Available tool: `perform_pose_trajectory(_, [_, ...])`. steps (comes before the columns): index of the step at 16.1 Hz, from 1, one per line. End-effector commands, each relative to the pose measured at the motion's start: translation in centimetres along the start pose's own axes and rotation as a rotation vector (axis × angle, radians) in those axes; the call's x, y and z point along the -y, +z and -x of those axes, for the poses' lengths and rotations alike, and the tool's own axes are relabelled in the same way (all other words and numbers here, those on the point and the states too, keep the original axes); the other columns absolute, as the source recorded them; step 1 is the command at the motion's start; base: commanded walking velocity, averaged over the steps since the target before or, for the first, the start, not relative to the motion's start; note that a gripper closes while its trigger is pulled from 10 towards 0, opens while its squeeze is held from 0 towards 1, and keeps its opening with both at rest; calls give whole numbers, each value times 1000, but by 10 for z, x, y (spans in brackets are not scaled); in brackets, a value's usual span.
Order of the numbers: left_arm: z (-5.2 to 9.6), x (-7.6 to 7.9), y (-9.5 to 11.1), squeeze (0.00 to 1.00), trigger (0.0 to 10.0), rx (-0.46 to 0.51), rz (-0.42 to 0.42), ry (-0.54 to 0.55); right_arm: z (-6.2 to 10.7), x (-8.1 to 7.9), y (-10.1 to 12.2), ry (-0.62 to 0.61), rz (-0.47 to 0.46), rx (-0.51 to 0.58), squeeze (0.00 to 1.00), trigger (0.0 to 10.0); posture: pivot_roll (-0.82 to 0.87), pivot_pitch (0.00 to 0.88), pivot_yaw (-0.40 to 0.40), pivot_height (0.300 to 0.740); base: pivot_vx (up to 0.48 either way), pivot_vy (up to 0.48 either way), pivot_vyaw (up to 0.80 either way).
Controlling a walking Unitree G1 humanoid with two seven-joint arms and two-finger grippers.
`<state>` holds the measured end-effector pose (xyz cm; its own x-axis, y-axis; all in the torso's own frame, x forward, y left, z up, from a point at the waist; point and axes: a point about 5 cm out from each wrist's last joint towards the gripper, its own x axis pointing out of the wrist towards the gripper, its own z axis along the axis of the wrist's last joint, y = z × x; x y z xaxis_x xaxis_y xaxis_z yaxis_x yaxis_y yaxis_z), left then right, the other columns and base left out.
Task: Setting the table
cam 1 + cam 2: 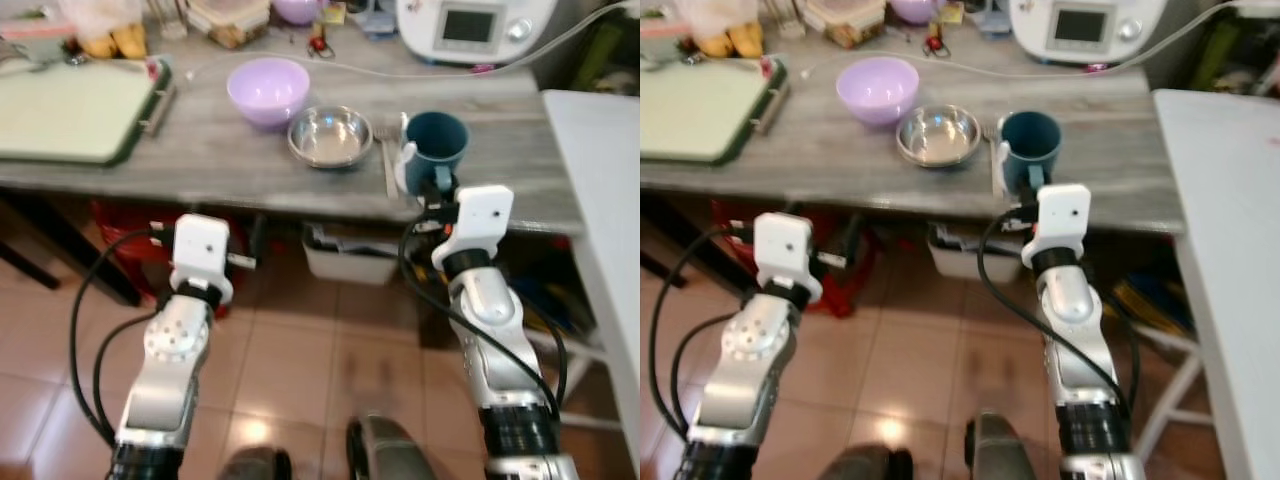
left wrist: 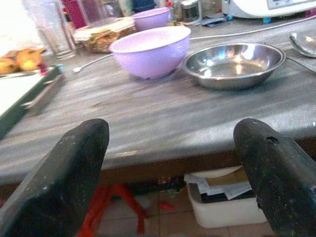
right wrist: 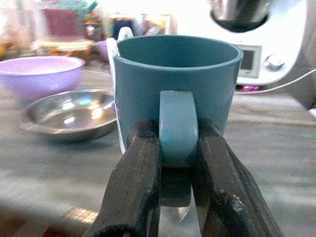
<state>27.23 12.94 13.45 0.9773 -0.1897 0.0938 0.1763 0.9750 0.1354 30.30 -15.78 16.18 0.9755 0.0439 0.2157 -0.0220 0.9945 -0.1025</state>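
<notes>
Nearest, the left gripper [image 2: 170, 163] hangs just off the front edge of the grey wooden table [image 1: 230, 165], higher than its top, fingers spread wide with nothing between them; it looks idle. At the same front edge, toward the right end, the right gripper [image 3: 178, 170] has both black fingers pinched on the handle of the teal mug [image 3: 175, 81], one finger on each side of the loop. The mug is held upright above the table just inside the edge, with something white against its left side that I cannot identify. A fork [image 1: 388, 165] lies on the table between the mug and the steel bowl [image 1: 329, 136], which sits beside and to the left of the mug. The purple bowl [image 1: 268, 90] is behind that, toward the table's middle. A green-rimmed tray [image 1: 70, 110] takes the left end, and a white appliance [image 1: 475, 28] stands at the back edge. Judgement: the step is carrying the mug by its handle. A grip on the handle alone lets the mug swing, so keep the wrist level and clear the fork and steel bowl before moving sideways.
</notes>
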Motion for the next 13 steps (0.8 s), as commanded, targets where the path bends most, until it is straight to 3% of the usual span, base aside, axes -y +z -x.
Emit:
perform_pose_trajectory(1, [3,1,3,0,10000,18,-8,-16,-4,4,11,-43,5,51,0,10000,-17,154,37,740,480,0,0])
perform_pose_trajectory(8, [5,2,5,0,10000,31,9,-12,-13,5,21,-30,66,102,0,10000,-11,155,35,740,478,0,0])
perform_pose_trajectory(13, [7,1,2,0,10000,14,11,-5,-39,30,28,-26,51,100,0,10000,-5,159,34,740,0,0,0])
